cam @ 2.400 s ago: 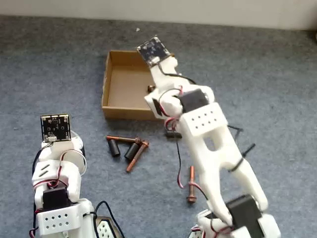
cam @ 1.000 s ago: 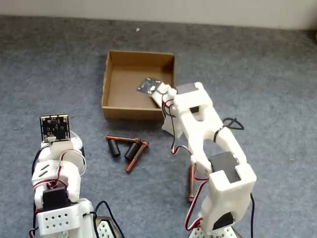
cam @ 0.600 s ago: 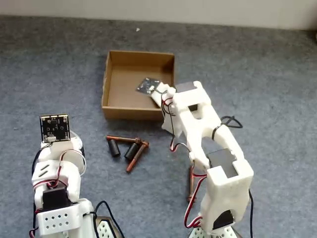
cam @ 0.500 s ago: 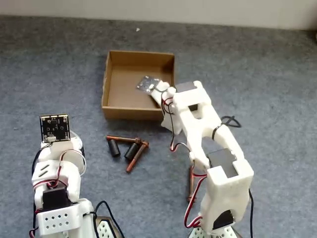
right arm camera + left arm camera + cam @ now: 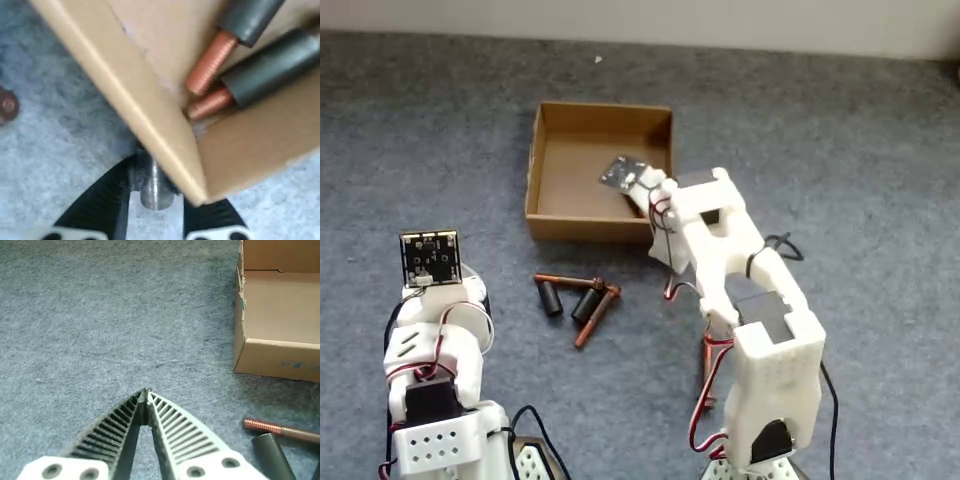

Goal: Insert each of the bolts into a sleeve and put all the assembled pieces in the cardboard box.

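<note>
Right tool (image 5: 156, 176) is parted around what looks like a grey sleeve (image 5: 156, 194), just outside the cardboard box (image 5: 125, 95) corner and not yet clenched. I'd close squarely on it and lift straight up, since the box wall sits tight against one side and could snag. Left tool (image 5: 146, 396) is clenched empty over the desk (image 5: 75, 315). Right wrist view gives me two sleeved bolts (image 5: 250, 65) lying in the box corner, where the high view has my arm in the way; the high view adds two loose bolts (image 5: 565, 280) and two black sleeves (image 5: 551, 297) near the box front.
</note>
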Controlling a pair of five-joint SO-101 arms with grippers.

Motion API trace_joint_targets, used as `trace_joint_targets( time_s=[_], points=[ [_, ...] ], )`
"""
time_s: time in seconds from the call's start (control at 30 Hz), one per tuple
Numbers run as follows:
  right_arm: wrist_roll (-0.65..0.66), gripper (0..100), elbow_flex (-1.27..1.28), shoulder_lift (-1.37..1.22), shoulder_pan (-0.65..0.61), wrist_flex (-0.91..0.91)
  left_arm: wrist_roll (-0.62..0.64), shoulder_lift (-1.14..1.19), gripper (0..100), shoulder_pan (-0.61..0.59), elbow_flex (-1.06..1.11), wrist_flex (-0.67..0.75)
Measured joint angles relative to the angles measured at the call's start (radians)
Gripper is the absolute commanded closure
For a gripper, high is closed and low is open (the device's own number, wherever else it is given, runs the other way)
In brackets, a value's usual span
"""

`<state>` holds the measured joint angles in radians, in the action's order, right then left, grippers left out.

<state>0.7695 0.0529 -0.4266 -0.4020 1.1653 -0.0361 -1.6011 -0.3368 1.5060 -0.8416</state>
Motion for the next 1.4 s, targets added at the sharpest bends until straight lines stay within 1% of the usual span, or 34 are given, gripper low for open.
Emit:
trace_joint_targets(
  time_s=[0.17, 0.37, 0.63, 0.77, 1.07, 1.13, 1.2, 1.3, 1.4],
  points=[
    [-0.002, 99.2, 0.044, 0.124, -0.032, 0.094, 0.000, 0.000, 99, 0.000, 0.000, 0.000],
    [-0.086, 99.2, 0.193, 0.390, -0.100, 0.137, 0.000, 0.000, 99, 0.000, 0.000, 0.000],
    [-0.230, 99.2, 0.405, 0.732, -0.109, 0.138, 0.000, 0.000, 99, 0.000, 0.000, 0.000],
    [-0.315, 99.2, 0.526, 0.858, -0.107, 0.084, 0.000, 0.000, 99, 0.000, 0.000, 0.000],
    [-0.526, 99.2, 0.753, 1.080, 0.028, -0.123, -0.003, 0.002, 99, 0.015, -0.015, 0.000],
    [-0.571, 99.2, 0.810, 1.111, 0.031, -0.183, -0.018, 0.002, 99, 0.048, -0.054, -0.020],
    [-0.612, 99.2, 0.861, 1.134, 0.048, -0.241, -0.064, 0.002, 99, 0.098, -0.106, -0.071],
    [-0.666, 99.2, 0.918, 1.165, 0.086, -0.318, -0.137, 0.002, 99, 0.178, -0.196, -0.163],
    [-0.709, 99.2, 0.950, 1.189, 0.135, -0.374, -0.178, -0.003, 99, 0.233, -0.262, -0.227]
  ],
)
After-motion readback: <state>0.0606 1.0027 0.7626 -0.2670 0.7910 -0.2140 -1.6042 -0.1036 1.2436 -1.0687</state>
